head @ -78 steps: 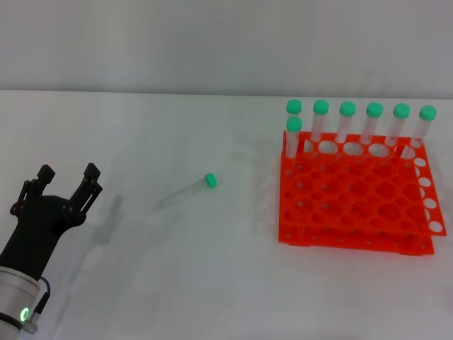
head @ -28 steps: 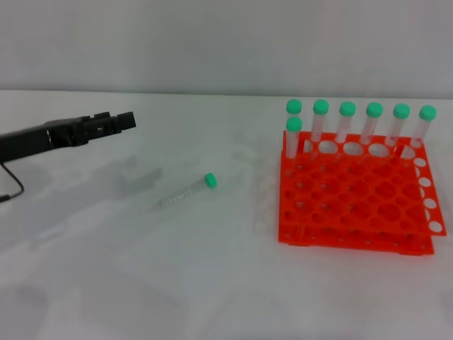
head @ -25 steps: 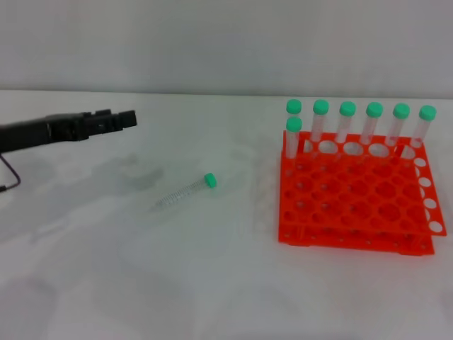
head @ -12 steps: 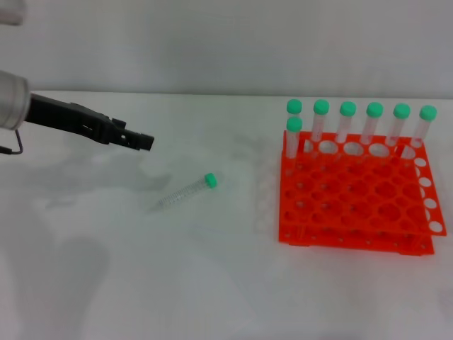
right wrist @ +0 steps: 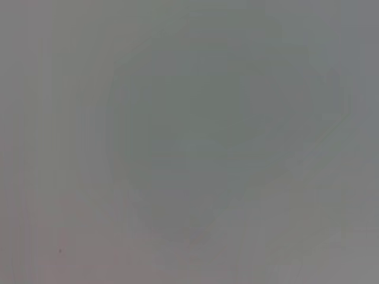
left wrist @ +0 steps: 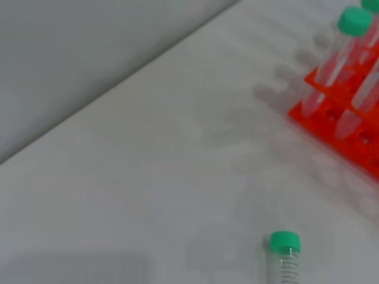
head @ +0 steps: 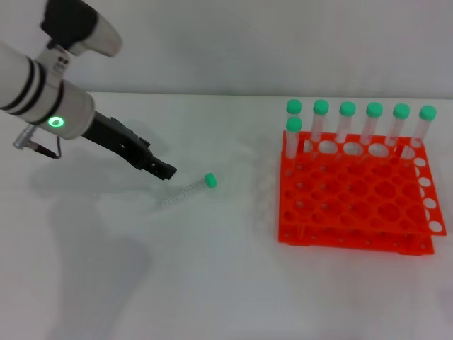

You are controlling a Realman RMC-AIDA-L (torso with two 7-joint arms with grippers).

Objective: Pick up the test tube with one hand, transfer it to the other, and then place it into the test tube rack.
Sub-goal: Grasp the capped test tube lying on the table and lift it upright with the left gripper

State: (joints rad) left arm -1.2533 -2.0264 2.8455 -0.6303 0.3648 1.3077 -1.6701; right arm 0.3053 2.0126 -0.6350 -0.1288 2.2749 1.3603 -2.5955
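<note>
Test tube [head: 187, 191] lying flat on white table [head: 212, 283], well left of orange test tube rack [head: 357, 195], cap end toward rack. Left gripper [head: 164, 170] swung in from far left since a second ago, tip now just left of tube, above its bare end. Fingers seen edge-on, cannot tell whether spread or pressed together. Tube untouched, unmoved. Approach nearly done; grasp likely next. Right gripper not in view. Seven capped tubes [head: 347, 120] standing along rack's far side.
</note>
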